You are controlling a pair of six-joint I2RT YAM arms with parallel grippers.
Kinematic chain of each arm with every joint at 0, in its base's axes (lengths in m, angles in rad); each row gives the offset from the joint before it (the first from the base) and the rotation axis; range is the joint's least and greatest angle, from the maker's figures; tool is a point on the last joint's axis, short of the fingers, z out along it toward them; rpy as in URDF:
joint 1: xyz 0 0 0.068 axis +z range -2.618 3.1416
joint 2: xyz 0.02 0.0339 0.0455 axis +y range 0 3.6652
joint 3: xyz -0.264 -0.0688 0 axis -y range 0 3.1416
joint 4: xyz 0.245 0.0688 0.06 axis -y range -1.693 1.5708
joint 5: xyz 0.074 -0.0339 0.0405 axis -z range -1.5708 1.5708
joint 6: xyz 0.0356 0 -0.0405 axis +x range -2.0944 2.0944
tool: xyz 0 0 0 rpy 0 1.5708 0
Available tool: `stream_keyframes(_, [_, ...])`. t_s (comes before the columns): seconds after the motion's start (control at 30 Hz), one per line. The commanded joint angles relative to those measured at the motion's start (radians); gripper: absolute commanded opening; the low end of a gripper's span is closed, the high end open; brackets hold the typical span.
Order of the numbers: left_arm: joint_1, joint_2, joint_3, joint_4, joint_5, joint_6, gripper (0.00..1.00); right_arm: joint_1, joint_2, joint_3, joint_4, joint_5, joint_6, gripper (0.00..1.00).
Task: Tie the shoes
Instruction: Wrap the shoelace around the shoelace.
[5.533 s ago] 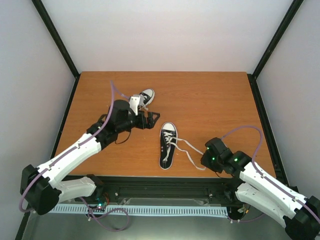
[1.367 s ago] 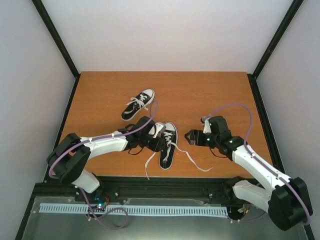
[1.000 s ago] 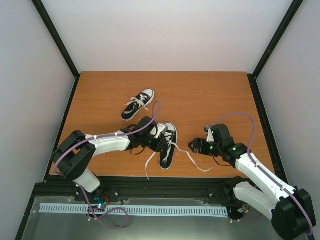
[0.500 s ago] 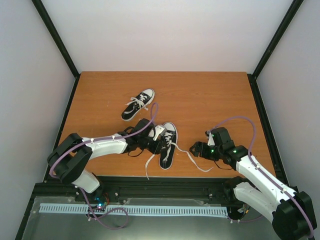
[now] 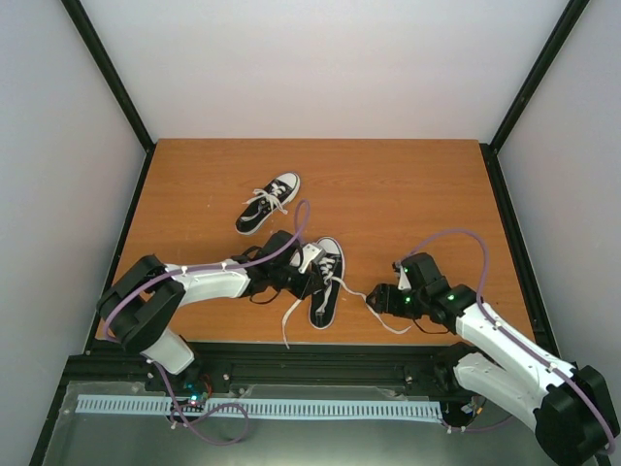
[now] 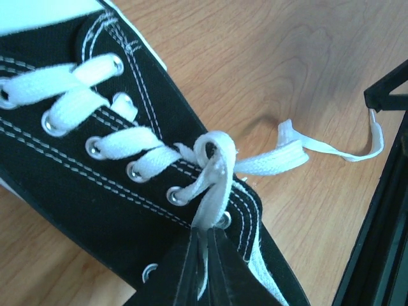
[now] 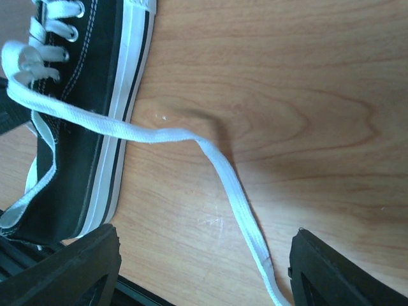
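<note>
Shoes point(image 5: 326, 291) on the wooden table point(image 5: 427, 194), 2 black low-tops with white toe caps, well apart from each other. Far shoe point(image 5: 269, 202) left of centre, toe toward the far right, neither arm on it. Near shoe point(image 5: 327, 275) close to the near edge, about mid-table, toe pointing far, heel near, laces undone. Left gripper point(image 6: 205, 234) at its left side, fingertips pinched almost together on 1 white lace strand point(image 6: 213, 185), curling slackly in a loose loop at the top eyelets. Second strand point(image 7: 220, 162) running from the same eyelets to the right, flat across the bare wood. Right gripper point(image 7: 199, 271) low over the table just right of the near shoe, jaws spread wide, nothing held, that second strand lying on the wood between the 2 fingers. Tail of lace point(image 5: 287, 320) trailing from the shoe's left side toward the near edge, loose on the wood, its end close to the table's rim.
</note>
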Motion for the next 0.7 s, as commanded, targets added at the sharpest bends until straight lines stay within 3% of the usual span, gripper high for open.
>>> stream_keyframes(0.0, [-0.007,-0.011,-0.011,0.085,-0.008,-0.002,0.03,0.062,0.018,0.007,-0.037,0.078,0.030,0.72])
stream_keyframes(0.3, [-0.007,-0.138,-0.083,0.215,-0.073,-0.050,0.01,0.251,0.164,0.079,-0.130,0.326,0.131,0.65])
stream_keyframes(0.6, [-0.007,-0.130,-0.071,0.205,-0.050,-0.050,0.01,0.348,0.308,0.115,-0.127,0.407,0.183,0.55])
stream_keyframes(0.67, [-0.007,-0.146,-0.080,0.206,-0.051,-0.051,0.01,0.353,0.329,0.120,-0.127,0.417,0.184,0.49])
